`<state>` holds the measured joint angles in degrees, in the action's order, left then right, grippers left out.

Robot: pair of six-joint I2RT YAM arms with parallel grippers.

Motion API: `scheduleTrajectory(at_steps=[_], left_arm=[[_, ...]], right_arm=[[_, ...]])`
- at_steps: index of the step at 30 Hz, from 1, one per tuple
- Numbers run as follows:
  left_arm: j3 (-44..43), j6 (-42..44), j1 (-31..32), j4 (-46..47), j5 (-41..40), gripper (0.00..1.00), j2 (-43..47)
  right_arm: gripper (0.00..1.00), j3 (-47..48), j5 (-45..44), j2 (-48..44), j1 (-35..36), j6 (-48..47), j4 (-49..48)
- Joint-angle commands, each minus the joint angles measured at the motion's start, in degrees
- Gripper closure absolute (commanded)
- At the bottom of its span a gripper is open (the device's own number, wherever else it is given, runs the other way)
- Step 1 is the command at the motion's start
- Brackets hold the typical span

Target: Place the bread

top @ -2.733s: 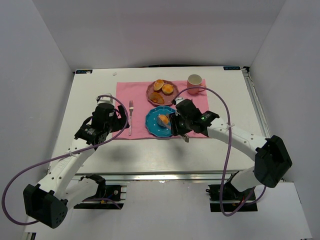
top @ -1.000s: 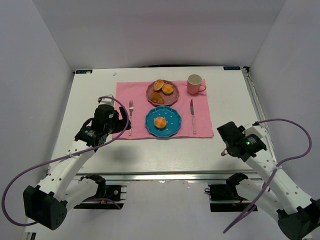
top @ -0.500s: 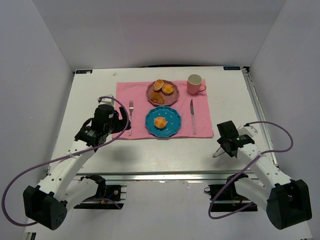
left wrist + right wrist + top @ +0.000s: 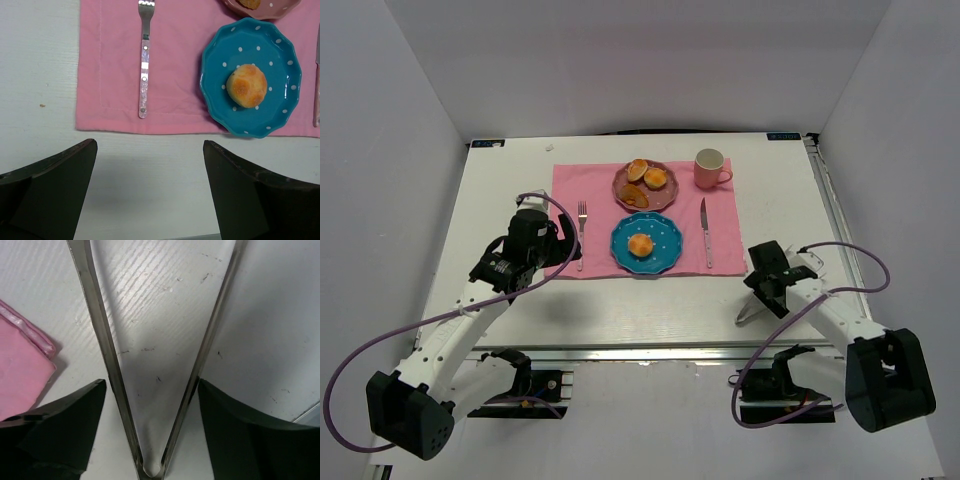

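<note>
The bread, a round golden bun, rests in the middle of the blue dotted plate. My right gripper is low over the table's near right, well clear of the plate, and open. Metal tongs lie spread in a V between its fingers. My left gripper hovers open and holds nothing, over the pink placemat's left edge, left of the plate.
Behind the blue plate, a pink plate holds several more buns. A pink mug stands at the back right. A fork and a knife flank the blue plate. The placemat's corner lies left of the tongs.
The right arm left the bread on the blue plate, drew back to the near right and lowered the tongs to the table, its jaws widening. The left arm stayed still.
</note>
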<state>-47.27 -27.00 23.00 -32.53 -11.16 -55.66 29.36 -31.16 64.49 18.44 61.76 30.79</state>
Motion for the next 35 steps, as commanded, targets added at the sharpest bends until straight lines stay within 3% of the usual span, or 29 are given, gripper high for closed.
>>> scheduleTrajectory(at_steps=[1,4,19,35], left_arm=[[-0.2,0.2,0.0,0.3,-0.3,0.02,0.6],[0.2,-0.2,0.0,0.9,0.2,0.02,0.7],[-4.5,1.2,0.0,1.2,1.9,0.02,-5.3],[-3.9,-2.1,0.0,2.0,1.1,0.02,-3.5]], right_arm=[[0.17,1.4,-0.4,-2.1,-0.2,-2.0,-1.5],[0.11,3.0,-0.8,-4.4,-0.2,-2.7,1.0],[0.11,18.3,-1.8,-20.0,-0.2,-8.7,16.8],[0.11,15.8,7.3,-28.1,-0.2,-25.2,7.2]])
